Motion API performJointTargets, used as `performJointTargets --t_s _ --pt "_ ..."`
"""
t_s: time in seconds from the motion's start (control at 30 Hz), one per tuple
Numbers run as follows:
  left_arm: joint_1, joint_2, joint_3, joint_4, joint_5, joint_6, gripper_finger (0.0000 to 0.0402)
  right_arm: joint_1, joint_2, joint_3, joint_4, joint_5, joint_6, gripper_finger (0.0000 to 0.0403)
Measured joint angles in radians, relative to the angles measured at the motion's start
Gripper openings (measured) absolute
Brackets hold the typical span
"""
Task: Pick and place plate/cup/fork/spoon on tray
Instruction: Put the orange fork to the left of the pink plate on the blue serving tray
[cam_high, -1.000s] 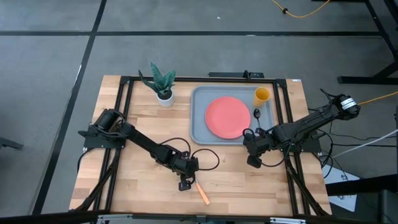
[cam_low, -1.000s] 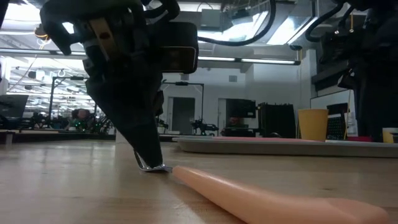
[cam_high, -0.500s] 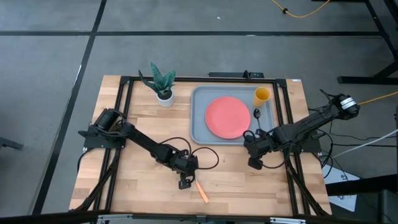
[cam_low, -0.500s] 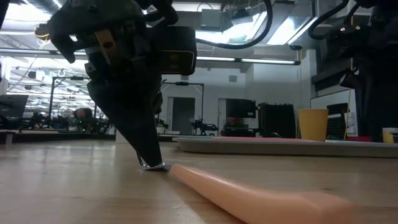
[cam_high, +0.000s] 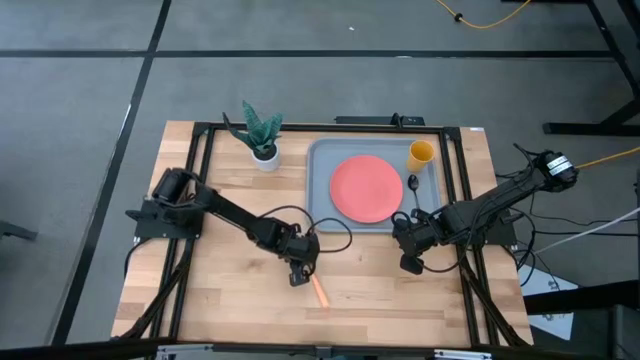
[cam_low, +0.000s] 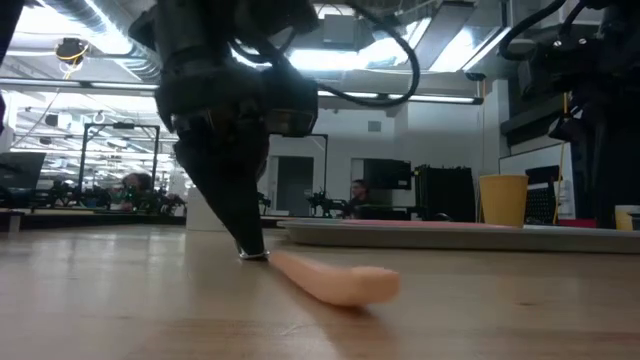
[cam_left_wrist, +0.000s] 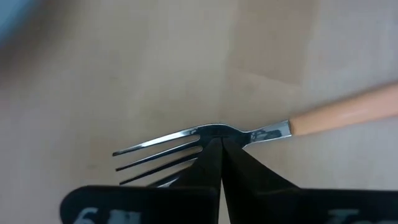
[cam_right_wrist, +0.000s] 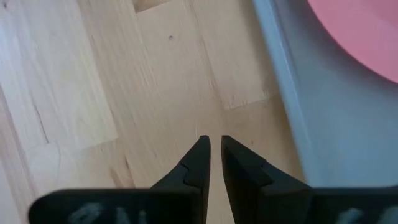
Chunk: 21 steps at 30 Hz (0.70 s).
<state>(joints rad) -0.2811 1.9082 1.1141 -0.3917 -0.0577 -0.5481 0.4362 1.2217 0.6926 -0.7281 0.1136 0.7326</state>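
The fork lies on the wooden table, its tan handle (cam_high: 320, 292) toward the near edge and its silver tines (cam_left_wrist: 155, 155) under my left gripper (cam_high: 298, 274), which is shut on it. The coral-red plate (cam_high: 365, 188), the yellow-orange cup (cam_high: 421, 153) and the dark spoon (cam_high: 412, 183) sit on the blue-grey tray (cam_high: 318, 205). My right gripper (cam_high: 408, 262) is slightly open and empty, low over the table at the tray's near right corner (cam_right_wrist: 280, 118). My left gripper pinches the fork's metal neck (cam_left_wrist: 214, 129), between tines and handle, with its two fingertips (cam_low: 250, 248). The fingers point down from above and lie across the fork. The handle (cam_low: 330, 278) rests on the table; the tine end is at table level.
A small white pot with a green plant (cam_high: 262, 135) stands at the far left of the tray. A black frame (cam_high: 200, 150) runs around the table top. Bare wood lies between the fork and the tray's near rim.
My left gripper has gone toward the table's far edge, closer to the tray, staying shut on the fork's neck. The fork has slid along the table with it, its handle trailing toward the near edge.
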Motion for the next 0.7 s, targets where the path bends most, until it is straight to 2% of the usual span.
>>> performJointTargets --t_s 0.4,0.7 --pt "0.115 -0.026 0.000 -0.204 -0.017 0.131 0.0000 0.000 0.000 0.000 0.007 0.000 0.000 0.0045" --pt "0.178 -0.037 -0.003 -0.327 -0.101 0.325 0.0000 0.000 0.000 0.000 0.011 0.000 0.000 0.0045"
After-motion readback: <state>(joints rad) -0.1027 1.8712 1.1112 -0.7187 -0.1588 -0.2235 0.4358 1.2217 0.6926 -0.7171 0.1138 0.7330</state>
